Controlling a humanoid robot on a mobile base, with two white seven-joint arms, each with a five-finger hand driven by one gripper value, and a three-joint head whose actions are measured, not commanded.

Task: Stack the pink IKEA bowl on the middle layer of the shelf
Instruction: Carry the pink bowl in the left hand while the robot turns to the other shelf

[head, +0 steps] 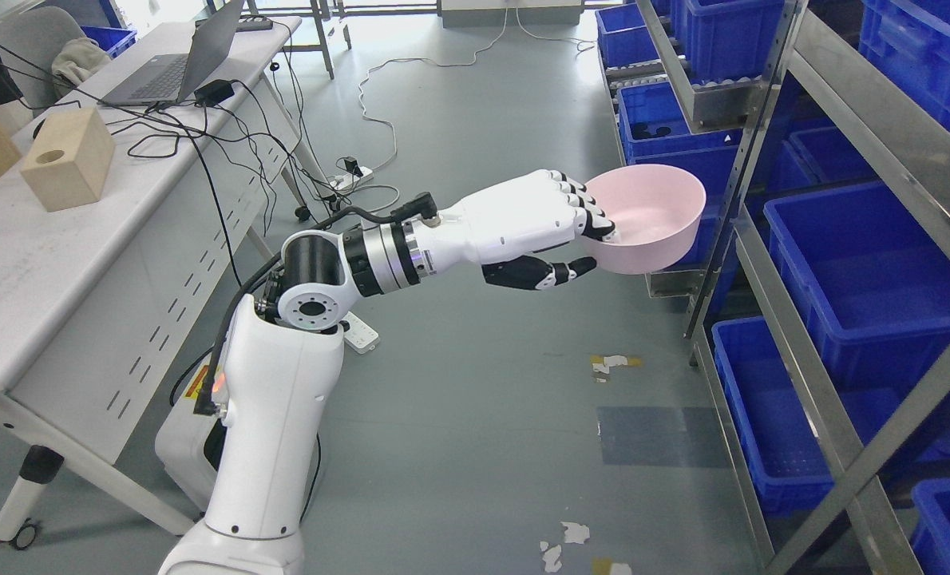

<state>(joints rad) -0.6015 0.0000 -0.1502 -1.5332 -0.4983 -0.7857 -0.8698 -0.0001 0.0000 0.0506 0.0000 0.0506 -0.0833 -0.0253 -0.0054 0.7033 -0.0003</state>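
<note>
Left hand (559, 228) extended from lower left, clamped on near rim of pink bowl (651, 216): fingers (583, 204) hooked over rim into bowl, thumb (551, 273) under outer wall. Bowl held in air, tilted, just beside front post of metal shelf (770, 263), above grey floor. Blue bins (858, 279) fill shelf layers. White desk (60, 239) at left carries laptop (176, 68) and wooden block (68, 160) near its back edge.

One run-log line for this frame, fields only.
left hand: shut on pink bowl rim, fingers inside, thumb under | bowl: in air beside metal shelf | not yet on shelf | right arm: not in view
</note>
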